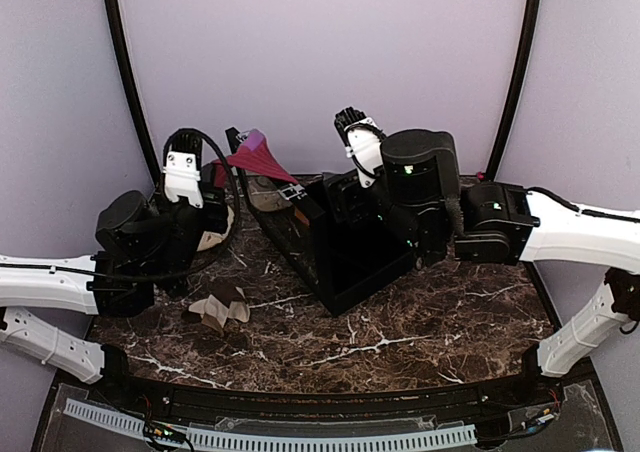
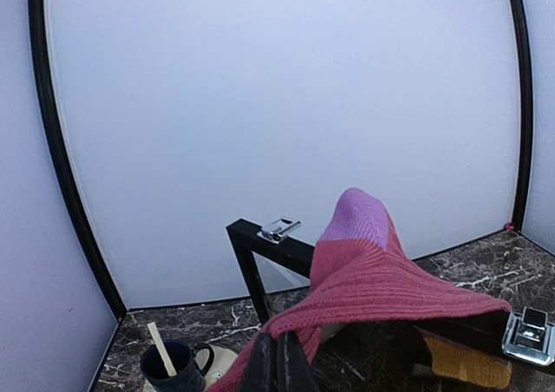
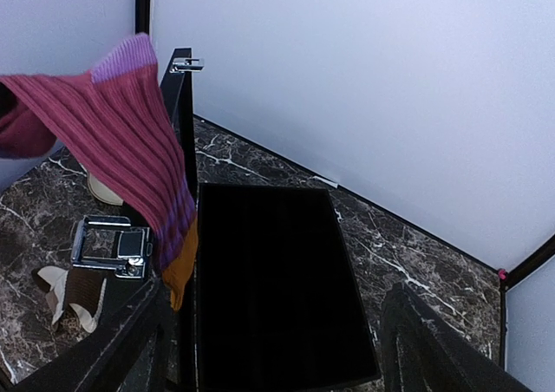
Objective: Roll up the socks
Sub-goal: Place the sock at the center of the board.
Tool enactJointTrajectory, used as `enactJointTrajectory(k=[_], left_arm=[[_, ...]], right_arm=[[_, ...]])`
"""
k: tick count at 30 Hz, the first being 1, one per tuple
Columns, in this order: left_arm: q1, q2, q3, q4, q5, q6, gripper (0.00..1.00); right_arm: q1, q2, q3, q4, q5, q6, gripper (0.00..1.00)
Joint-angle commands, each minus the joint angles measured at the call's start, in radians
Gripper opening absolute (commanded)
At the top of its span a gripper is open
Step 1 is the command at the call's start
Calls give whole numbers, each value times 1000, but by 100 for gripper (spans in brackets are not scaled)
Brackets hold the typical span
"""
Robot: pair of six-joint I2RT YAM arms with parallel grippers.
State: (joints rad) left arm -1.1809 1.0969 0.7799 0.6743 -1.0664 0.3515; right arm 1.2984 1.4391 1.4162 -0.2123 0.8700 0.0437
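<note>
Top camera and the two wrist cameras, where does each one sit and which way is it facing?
Top: above and behind the arms, looking down at the table; both arms, left hand and right hand show.
Left wrist: on that hand, facing the back wall past the pink sock; its closed fingers show.
Right wrist: on that hand, looking down into the black case; its spread fingers show.
Shared: all three see the pink sock.

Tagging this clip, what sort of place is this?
Probably a robot test booth: pale backdrop walls, marble-patterned tabletop, two white arms, the left claw gripping a magenta sock.
</note>
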Motion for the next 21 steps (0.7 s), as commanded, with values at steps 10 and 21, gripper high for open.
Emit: enactJointTrajectory(k=[10, 21], left_arm=[[-5, -143, 2, 559, -216, 620, 0], [-11, -159, 33, 533, -246, 690, 0]], right_arm=[[-82, -25, -90, 50, -67, 48, 79], [-266, -15, -160, 46, -163, 92, 80]])
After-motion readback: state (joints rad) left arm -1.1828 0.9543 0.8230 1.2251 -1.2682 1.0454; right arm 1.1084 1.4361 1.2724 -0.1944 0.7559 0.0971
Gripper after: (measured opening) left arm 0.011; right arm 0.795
